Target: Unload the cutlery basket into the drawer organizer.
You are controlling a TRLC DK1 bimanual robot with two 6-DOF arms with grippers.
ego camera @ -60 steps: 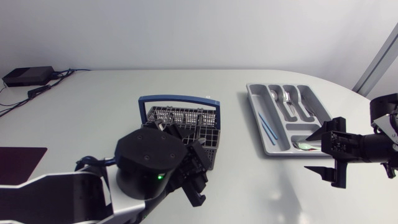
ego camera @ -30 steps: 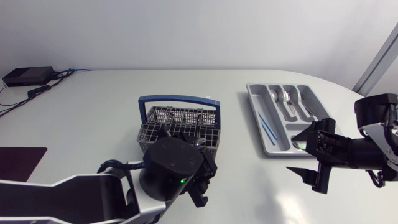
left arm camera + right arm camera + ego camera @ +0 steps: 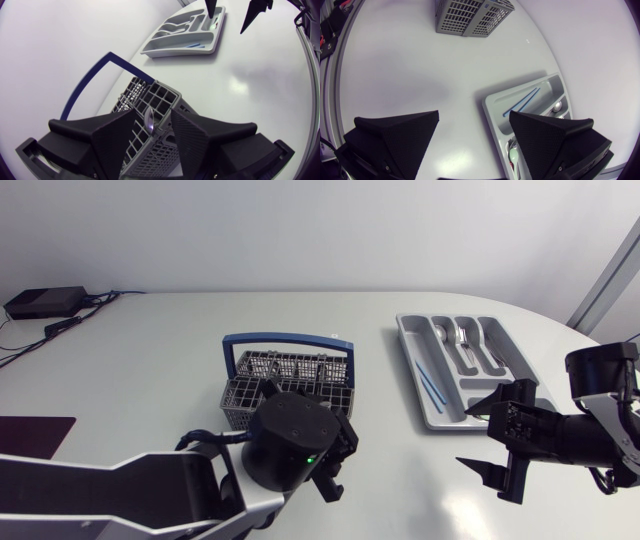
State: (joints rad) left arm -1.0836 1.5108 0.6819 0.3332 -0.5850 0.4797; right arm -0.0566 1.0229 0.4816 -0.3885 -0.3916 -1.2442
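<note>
I see a white table (image 3: 150, 380) bearing a grey wire cutlery basket (image 3: 290, 366) and, well right of it, a grey plastic drawer organizer (image 3: 447, 412).

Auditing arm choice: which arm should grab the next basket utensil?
Left: the left arm is over the basket, open jaws astride a utensil; the right arm is by the organizer.

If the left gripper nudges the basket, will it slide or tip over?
Probably light: the basket is mostly open grid. On the smooth table it would likely slide rather than tip, since its base looks wide. The tall handle could snag, though.
</note>
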